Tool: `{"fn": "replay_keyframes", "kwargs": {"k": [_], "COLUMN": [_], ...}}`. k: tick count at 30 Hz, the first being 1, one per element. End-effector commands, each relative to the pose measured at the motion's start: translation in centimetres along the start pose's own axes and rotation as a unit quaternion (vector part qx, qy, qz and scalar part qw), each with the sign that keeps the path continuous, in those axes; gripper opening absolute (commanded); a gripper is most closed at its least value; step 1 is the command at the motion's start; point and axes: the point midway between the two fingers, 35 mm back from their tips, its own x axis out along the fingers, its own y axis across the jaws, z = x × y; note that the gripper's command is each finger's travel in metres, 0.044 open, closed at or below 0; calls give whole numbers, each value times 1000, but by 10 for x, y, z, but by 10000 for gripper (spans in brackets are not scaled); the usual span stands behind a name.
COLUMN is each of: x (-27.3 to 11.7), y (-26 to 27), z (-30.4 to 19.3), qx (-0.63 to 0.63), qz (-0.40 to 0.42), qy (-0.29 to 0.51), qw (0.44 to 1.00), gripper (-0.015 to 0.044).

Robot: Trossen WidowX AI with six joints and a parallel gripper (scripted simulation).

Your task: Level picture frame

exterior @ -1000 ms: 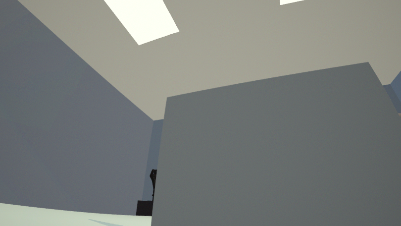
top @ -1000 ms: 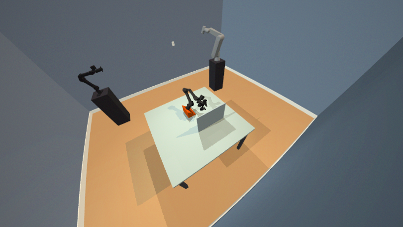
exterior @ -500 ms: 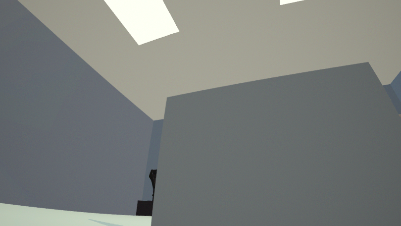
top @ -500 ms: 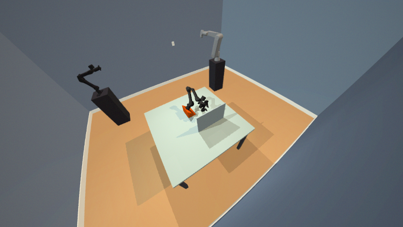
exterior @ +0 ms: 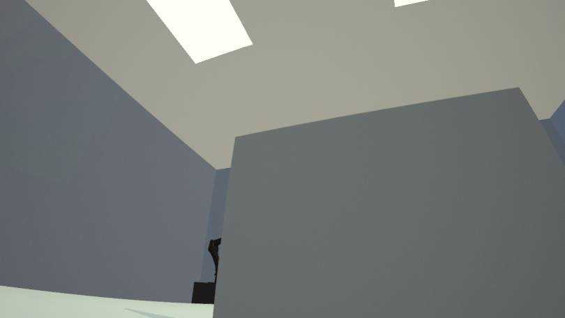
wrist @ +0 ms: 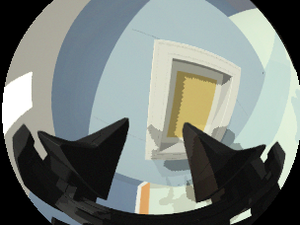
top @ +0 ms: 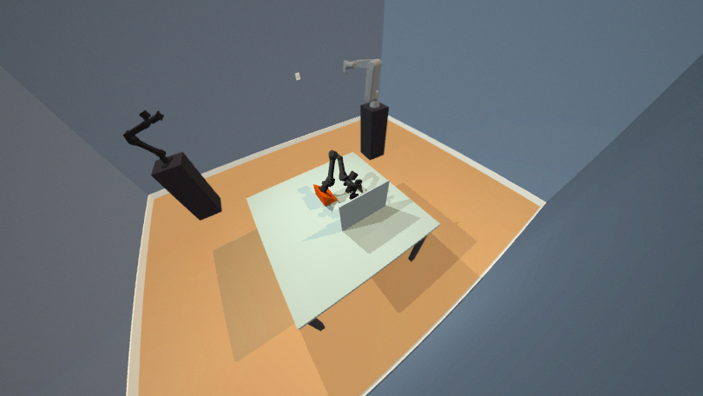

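Observation:
The picture frame [wrist: 161, 91] has a wide white border around a grey mat and a yellow picture. It hangs on the near face of the upright panel [top: 364, 206] [exterior: 375, 217] [wrist: 123, 89] and looks slightly turned in the wrist view, which is itself skewed, so I cannot tell its exact tilt. The screw and the notched strip are hidden. My gripper [top: 358, 190] [wrist: 156, 124] is part open with nothing between its fingers. It is in front of the panel; its right fingertip overlaps the frame's lower part in the wrist view. I see no clear contact. Gripper shadows fall on the frame's lower corners.
My arm stands on an orange base [top: 325, 195] on the pale table [top: 290, 255], behind the panel in the top view. A black arm [top: 140, 142] and a light grey arm [top: 372, 81] stand on dark pedestals away from the table.

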Motion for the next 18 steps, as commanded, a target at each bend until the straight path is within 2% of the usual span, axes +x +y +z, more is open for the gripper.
{"fn": "replay_keyframes", "kwargs": {"k": [1,18], "x": [1,19], "y": [0,1], "z": [-1,-2], "qx": [2,2], "qz": [0,0], "qy": [3,3], "qw": [1000,1000], "gripper": [260,260]}}
